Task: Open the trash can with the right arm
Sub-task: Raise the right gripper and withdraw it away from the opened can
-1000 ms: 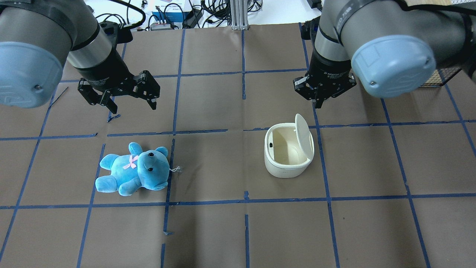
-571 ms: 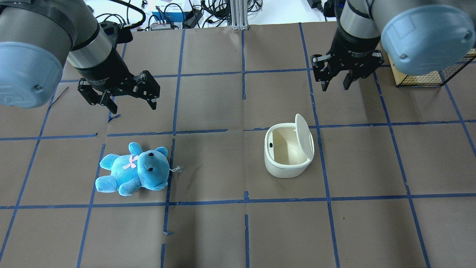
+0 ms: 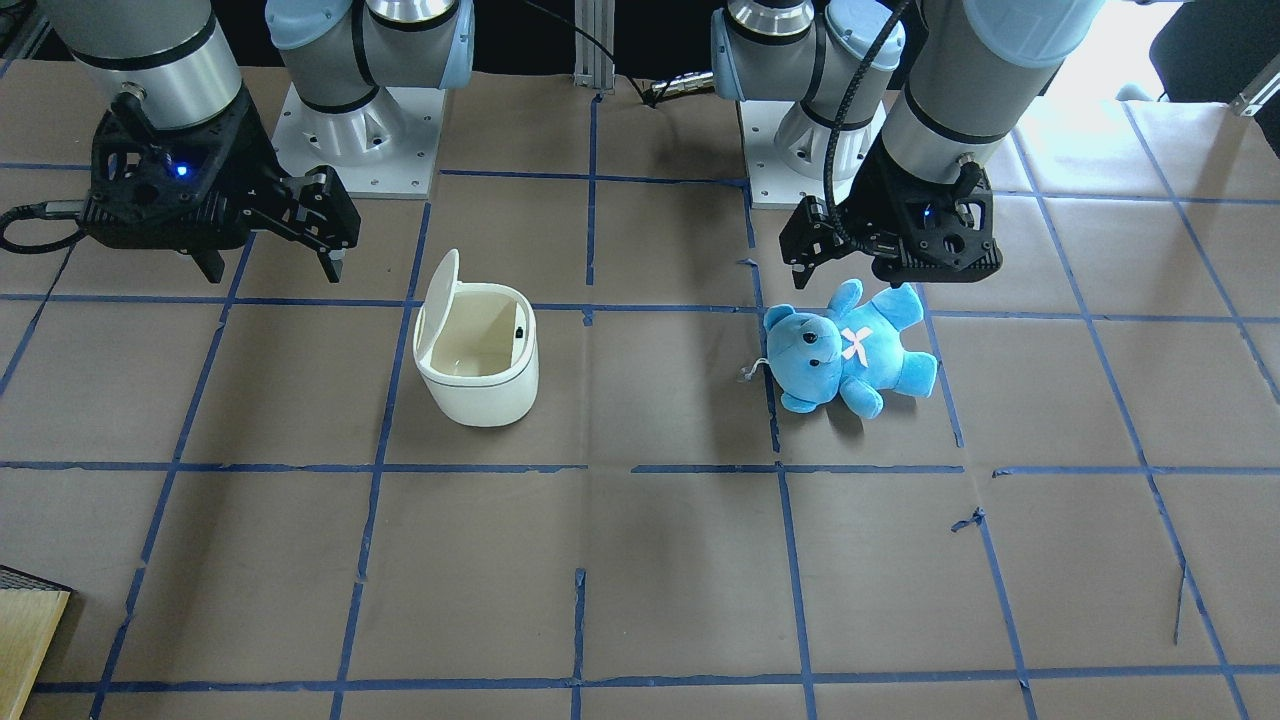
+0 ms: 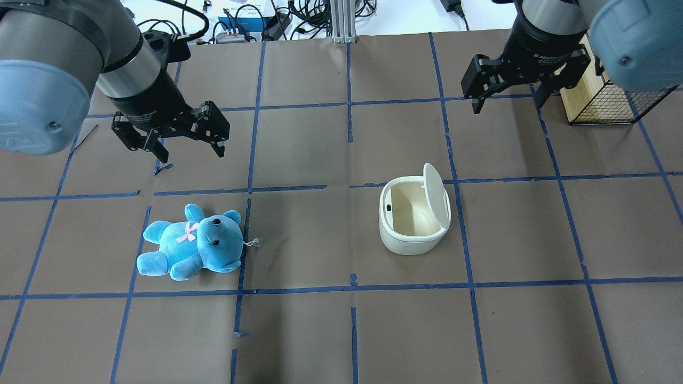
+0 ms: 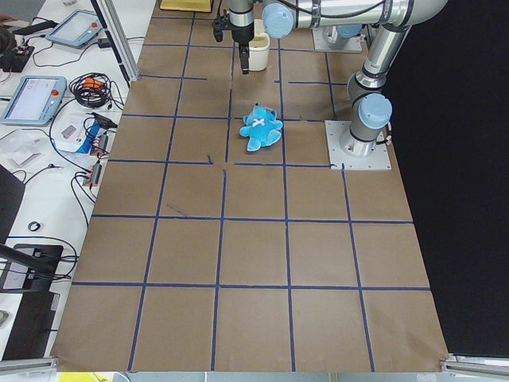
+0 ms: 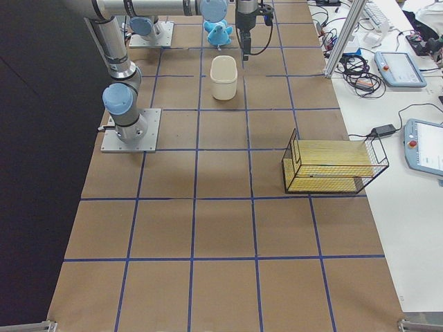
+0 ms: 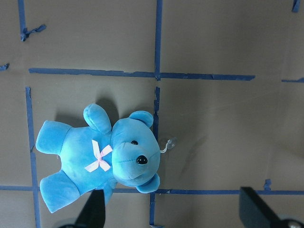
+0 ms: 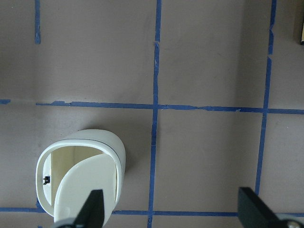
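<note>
The white trash can (image 4: 408, 241) stands right of the table's middle with its lid (image 4: 436, 197) flipped up on its right side, showing the beige inside. It also shows in the front view (image 3: 480, 395) and the right wrist view (image 8: 83, 154). My right gripper (image 4: 506, 105) is open and empty. It hangs above the table beyond and to the right of the can, apart from it. My left gripper (image 4: 191, 153) is open and empty, above the table just beyond the blue teddy (image 4: 189, 245).
A wire basket with a wooden bottom (image 4: 603, 101) stands at the far right, close to the right gripper. The table is brown paper with a blue tape grid (image 4: 349, 288). Cables and boxes (image 4: 251, 21) lie past the far edge.
My right gripper has moved away from the can, towards the far right, and its fingers have spread open. The lid stays up. The left arm and the teddy have not moved.
</note>
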`<control>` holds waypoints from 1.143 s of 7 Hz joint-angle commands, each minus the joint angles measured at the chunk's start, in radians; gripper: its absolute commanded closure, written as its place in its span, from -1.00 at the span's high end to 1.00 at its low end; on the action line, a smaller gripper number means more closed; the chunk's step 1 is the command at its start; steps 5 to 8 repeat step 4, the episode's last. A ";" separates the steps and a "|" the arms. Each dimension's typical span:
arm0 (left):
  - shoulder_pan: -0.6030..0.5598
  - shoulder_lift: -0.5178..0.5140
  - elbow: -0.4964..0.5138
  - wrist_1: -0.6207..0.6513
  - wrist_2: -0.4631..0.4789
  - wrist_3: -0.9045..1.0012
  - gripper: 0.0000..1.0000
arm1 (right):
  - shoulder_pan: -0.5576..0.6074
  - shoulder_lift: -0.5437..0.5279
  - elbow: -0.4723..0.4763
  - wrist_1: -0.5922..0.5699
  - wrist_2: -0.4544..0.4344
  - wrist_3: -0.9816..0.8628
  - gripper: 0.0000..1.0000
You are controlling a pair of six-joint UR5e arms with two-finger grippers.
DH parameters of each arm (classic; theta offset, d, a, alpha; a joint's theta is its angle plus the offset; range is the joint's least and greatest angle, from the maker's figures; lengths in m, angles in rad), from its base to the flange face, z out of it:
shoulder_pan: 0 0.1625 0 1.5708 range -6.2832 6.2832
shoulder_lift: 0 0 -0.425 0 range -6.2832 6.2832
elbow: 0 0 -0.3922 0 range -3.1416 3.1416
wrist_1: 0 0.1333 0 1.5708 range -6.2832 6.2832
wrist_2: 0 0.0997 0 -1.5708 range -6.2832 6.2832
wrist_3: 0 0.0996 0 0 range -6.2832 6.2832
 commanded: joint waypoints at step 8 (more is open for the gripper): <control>0.000 0.000 0.000 0.000 0.001 0.000 1.00 | 0.002 -0.033 0.007 0.039 -0.002 0.001 1.00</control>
